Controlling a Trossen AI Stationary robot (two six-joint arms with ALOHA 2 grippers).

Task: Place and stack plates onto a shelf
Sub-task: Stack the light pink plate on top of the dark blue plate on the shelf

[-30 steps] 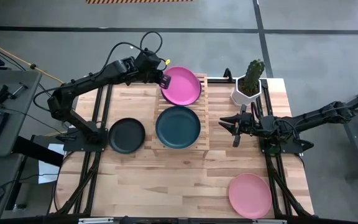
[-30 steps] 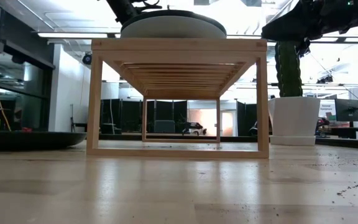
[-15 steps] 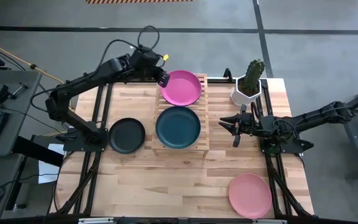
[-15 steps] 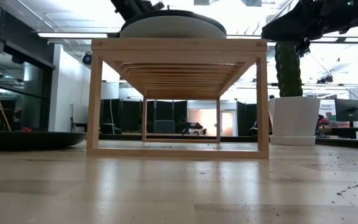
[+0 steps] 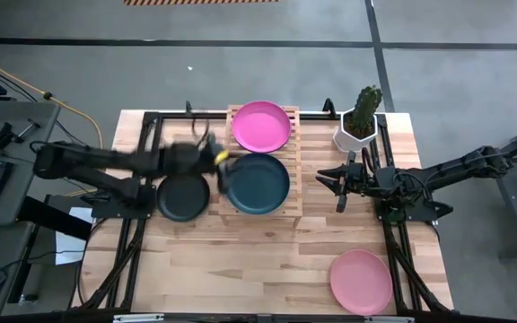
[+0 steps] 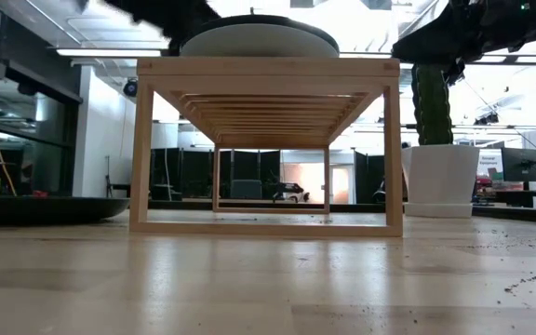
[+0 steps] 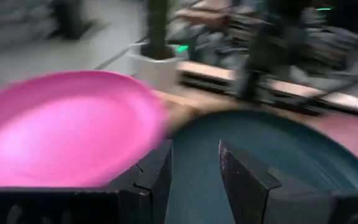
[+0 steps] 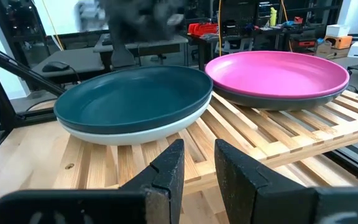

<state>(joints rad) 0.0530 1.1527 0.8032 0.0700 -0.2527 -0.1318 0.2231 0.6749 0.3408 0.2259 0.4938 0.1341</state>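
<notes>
The slatted wooden shelf [image 5: 296, 148] carries two stacks. The magenta plate [image 5: 260, 126] lies at its far end on a dark plate [image 8: 278, 98]. The dark teal plate [image 5: 257, 182] lies at its near end on a pale plate [image 8: 135, 132]. A black plate [image 5: 183, 196] rests on the table left of the shelf. A salmon pink plate [image 5: 361, 280] lies near the table's near right corner. My left gripper [image 5: 221, 161], blurred, hangs open by the teal plate's left rim, its fingers [image 7: 157, 171] holding nothing. My right gripper [image 5: 333, 188] waits open, right of the shelf.
A white pot with a cactus [image 5: 359, 126] stands at the far right, just beyond the right arm. The shelf [image 6: 268, 67] stands on thin legs with open space beneath it. Bare tabletop [image 5: 240, 260] lies between the shelf and the near edge.
My left arm has drawn away from the magenta plate's left rim and swung fast toward the table's near side, ending by the teal plate's left rim. The magenta plate stays on the shelf. The right arm has kept still.
</notes>
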